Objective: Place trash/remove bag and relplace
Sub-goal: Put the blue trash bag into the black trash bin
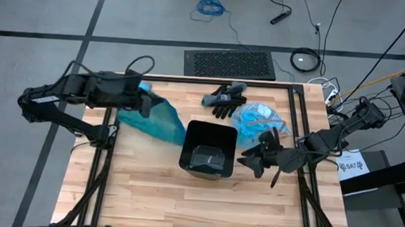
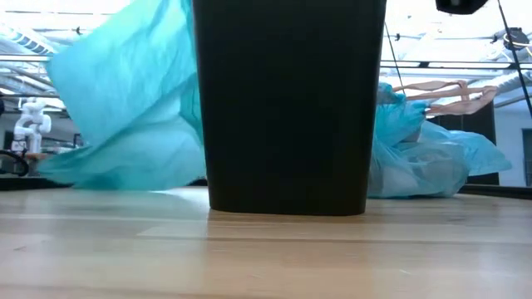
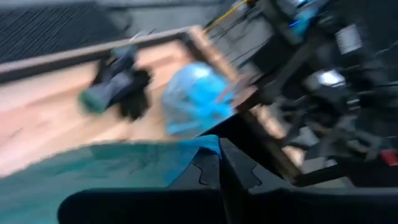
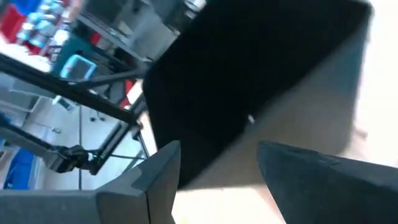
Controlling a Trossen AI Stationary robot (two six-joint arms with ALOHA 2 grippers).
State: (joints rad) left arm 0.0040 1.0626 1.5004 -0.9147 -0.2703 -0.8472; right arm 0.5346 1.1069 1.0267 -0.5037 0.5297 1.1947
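A black bin (image 1: 206, 147) stands upright mid-table, also filling the low view (image 2: 287, 104). An empty teal bag (image 1: 156, 120) hangs left of it from my left gripper (image 1: 147, 104), which is shut on it and raised above the table. A full, bunched light-blue bag (image 1: 258, 120) lies on the table right of and behind the bin. My right gripper (image 1: 250, 162) stands open just right of the bin, its fingers pointing at the bin's wall (image 4: 261, 74) with nothing between them. Loose trash is out of view. My left gripper pinches the teal bag at its upper edge (image 3: 208, 148) between its two shut fingers, slanting down from the table's left. How many layers it has, I cannot tell. The bag hangs slack below the fingers, and its lower part (image 1: 166, 129) lies on the table against the bin's left side.
Black gloves (image 1: 224, 99) lie near the far edge behind the bin. The table's black frame rails (image 1: 298, 112) run along its far and right sides. Bare wood (image 1: 148, 195) stretches in front of the bin toward the near edge.
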